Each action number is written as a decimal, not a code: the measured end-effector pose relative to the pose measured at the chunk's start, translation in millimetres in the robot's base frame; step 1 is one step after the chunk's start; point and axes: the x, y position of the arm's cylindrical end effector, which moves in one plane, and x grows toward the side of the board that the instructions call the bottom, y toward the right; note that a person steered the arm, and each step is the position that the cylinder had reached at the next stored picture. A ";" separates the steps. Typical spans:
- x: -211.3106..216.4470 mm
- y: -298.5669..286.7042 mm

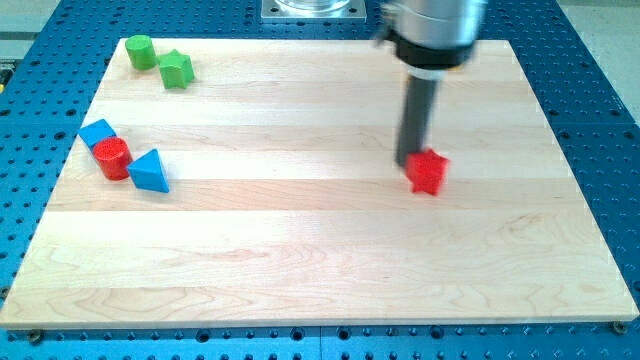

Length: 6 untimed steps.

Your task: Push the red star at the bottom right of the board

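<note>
Red star (427,171) sits right of centre on the wooden board (300,260), roughly mid-height, well apart from every other block. My tip (409,163) is at its upper-left edge, touching or just beside it (cannot tell which, the rod is blurred). The rod (417,120) runs straight up to the arm's grey head (432,28) at the view's top. No gripper on this rig, so nothing to call apart or together.

Far over on the view's left: red cylinder (112,157), with a blue cube (97,133) touching it up-left and a blue triangle (149,170) just beside it on the right. Top-left corner: green cylinder (140,51) and a green star (177,69) close together. The board lies on the blue perforated counter (600,110).
</note>
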 end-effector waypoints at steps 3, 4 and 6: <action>56.9 65.2; 54.3 21.7; 71.9 40.6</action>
